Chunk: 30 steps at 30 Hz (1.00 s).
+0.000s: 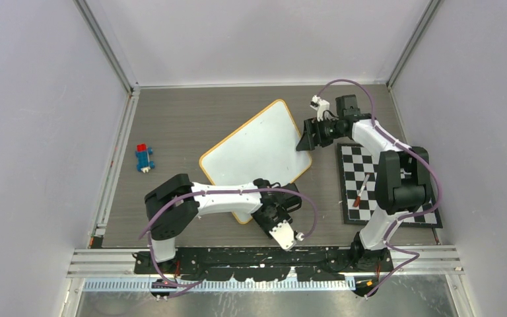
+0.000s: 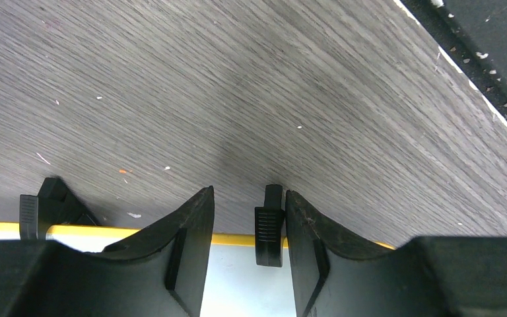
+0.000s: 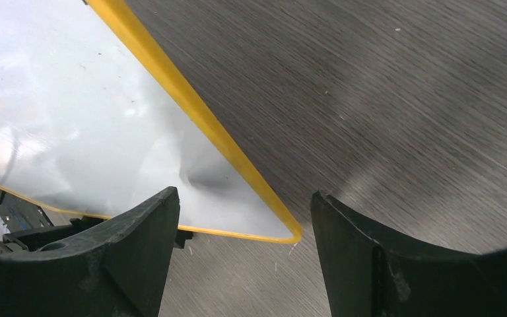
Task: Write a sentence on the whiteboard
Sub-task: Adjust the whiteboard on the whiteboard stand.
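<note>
Right end effector [image 1: 302, 137] stands spread wide at the right corner of the whiteboard [image 1: 257, 152], gripping nothing. Left end effector [image 2: 249, 198] is half-spread over the near rim, with a black foot [image 2: 269, 224] between its fingers, not pinched. The whiteboard leans on a black stand mid-bench [image 1: 171, 125], turned diamond-wise, its face apparently blank. A marker [image 1: 362, 191] rests on the checkered mat [image 1: 353, 155], near-right of the right end effector, long axis running near to far; the right arm is nearer. Bare bench separates whiteboard and mat.
</note>
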Motion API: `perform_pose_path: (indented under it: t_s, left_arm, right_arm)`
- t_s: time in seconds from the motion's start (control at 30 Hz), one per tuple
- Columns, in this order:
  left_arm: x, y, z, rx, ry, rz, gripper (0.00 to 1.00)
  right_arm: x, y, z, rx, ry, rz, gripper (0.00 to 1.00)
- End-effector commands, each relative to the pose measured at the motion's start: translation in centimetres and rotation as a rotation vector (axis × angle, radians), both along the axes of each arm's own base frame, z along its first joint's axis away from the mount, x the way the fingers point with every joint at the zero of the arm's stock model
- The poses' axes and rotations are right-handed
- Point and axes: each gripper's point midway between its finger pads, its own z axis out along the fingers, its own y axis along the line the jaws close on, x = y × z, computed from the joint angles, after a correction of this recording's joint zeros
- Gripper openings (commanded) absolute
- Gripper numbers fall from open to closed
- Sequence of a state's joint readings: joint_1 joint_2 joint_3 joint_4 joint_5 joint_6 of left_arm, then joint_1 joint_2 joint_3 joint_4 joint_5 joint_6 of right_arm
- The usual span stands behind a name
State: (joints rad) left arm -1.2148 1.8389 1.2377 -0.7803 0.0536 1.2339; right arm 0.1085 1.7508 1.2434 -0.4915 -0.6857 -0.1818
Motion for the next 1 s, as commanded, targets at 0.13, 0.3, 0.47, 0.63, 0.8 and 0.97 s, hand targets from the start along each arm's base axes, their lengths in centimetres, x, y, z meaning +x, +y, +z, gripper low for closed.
perform_pose_path:
  t_s: [0.13,0.3,0.47,0.63,0.8,0.97]
  left_arm:
    - [0.9,-0.4,0.3,-0.021,-0.021,-0.006,0.45]
    - [1.1,-0.5,0.2,-0.019,-0.024,-0.008,0.45]
    - [1.3,-0.5,0.3,-0.025,-0.018,-0.005,0.45]
    - [1.4,-0.5,0.2,-0.027,-0.019,-0.003,0.45]
    - [1.5,-0.6,0.2,-0.033,-0.018,0.009,0.46]
    - [1.6,-0.5,0.5,-0.038,-0.025,0.025,0.58]
  right_arm:
    - [-1.0,2.7,0.1,0.057,-0.014,0.110,0.75]
    - [-2.6,3.7,-1.1,0.059,0.044,0.149,0.73]
    - [-4.2,4.3,-0.9,0.067,0.055,0.168,0.72]
    - [-5.5,5.1,-0.7,0.065,0.064,0.193,0.72]
    - [-5.2,5.1,-0.4,0.054,0.055,0.191,0.72]
    - [-5.0,5.1,1.1,0.054,0.022,0.186,0.72]
